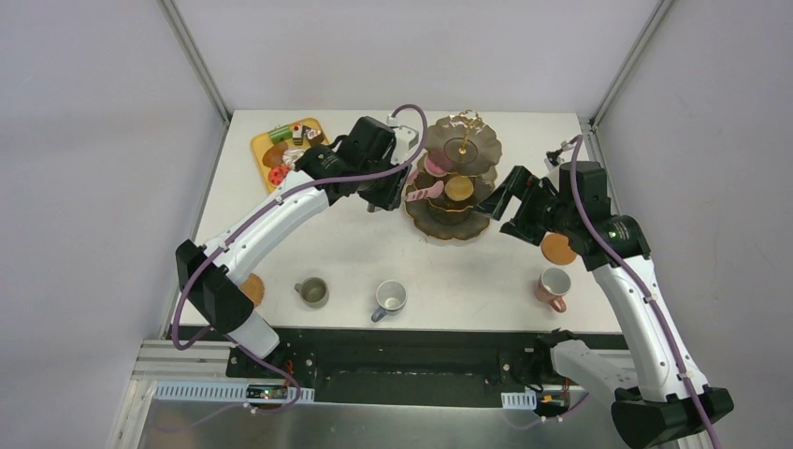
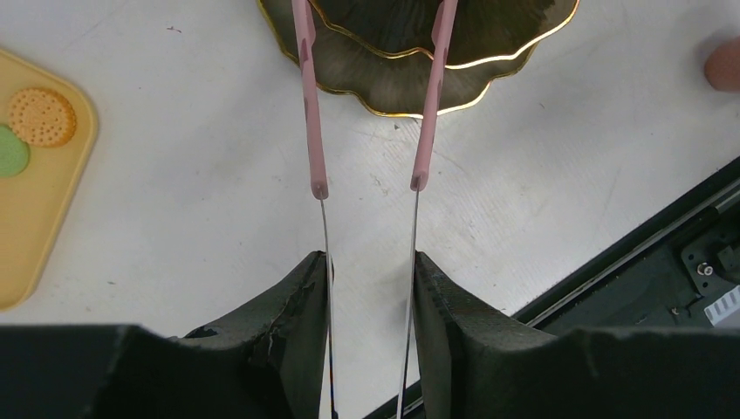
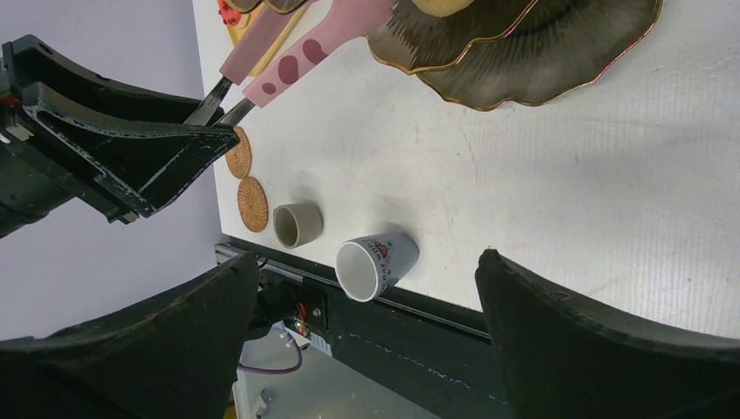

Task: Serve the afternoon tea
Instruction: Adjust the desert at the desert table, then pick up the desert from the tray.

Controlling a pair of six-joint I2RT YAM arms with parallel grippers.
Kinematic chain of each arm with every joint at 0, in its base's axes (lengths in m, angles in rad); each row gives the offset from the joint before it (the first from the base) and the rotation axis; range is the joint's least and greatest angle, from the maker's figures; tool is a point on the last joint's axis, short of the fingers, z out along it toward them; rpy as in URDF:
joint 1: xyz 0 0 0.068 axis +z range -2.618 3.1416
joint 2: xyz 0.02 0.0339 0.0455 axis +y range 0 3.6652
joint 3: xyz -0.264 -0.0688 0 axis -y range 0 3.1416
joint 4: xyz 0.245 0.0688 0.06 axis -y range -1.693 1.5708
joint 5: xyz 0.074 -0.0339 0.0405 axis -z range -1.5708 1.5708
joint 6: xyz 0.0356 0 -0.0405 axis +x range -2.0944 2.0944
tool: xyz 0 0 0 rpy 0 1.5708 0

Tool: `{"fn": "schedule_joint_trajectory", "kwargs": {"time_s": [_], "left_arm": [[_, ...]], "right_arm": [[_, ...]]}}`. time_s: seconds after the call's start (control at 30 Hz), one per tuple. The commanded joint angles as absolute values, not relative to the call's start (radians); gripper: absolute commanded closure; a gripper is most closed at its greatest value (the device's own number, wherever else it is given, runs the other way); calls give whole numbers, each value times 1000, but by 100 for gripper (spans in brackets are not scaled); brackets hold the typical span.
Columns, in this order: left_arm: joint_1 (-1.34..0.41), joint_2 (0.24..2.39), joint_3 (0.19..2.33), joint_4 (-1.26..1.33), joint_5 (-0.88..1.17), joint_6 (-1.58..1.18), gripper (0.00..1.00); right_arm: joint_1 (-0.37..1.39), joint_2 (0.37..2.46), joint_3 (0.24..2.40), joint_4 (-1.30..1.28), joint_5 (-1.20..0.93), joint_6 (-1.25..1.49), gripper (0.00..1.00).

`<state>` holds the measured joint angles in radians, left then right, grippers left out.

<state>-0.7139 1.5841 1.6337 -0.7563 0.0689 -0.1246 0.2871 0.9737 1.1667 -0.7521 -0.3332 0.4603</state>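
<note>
The tongs are gripped by the left end effector, their tips over the stand at the surface's 12 o'clock. The right end effector, at the stand's 3 o'clock, is spread wide and empty.

Yellow-orange tray at the far left corner of the white table; pink-tipped tongs to its right, arms parted, thin metal shanks.

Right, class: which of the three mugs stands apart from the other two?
The pink mug, on the right; the olive mug and grey-blue mug stand side by side further left.
</note>
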Motion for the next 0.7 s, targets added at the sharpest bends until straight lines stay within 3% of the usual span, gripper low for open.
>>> {"fn": "schedule_joint_trajectory", "kwargs": {"time_s": [0.0,0.43,0.67], "left_arm": [[-717,1554,1659,-744,11,-137,63],[-479,1350,1633,-876,-38,-161,62],[-214,1441,1677,-1061,-184,-185,61]], "right_arm": [[291,949,1169,-731,-336,465,1],[290,950,1164,-726,-331,465,1],[291,972,1165,-719,-346,464,1]]}}
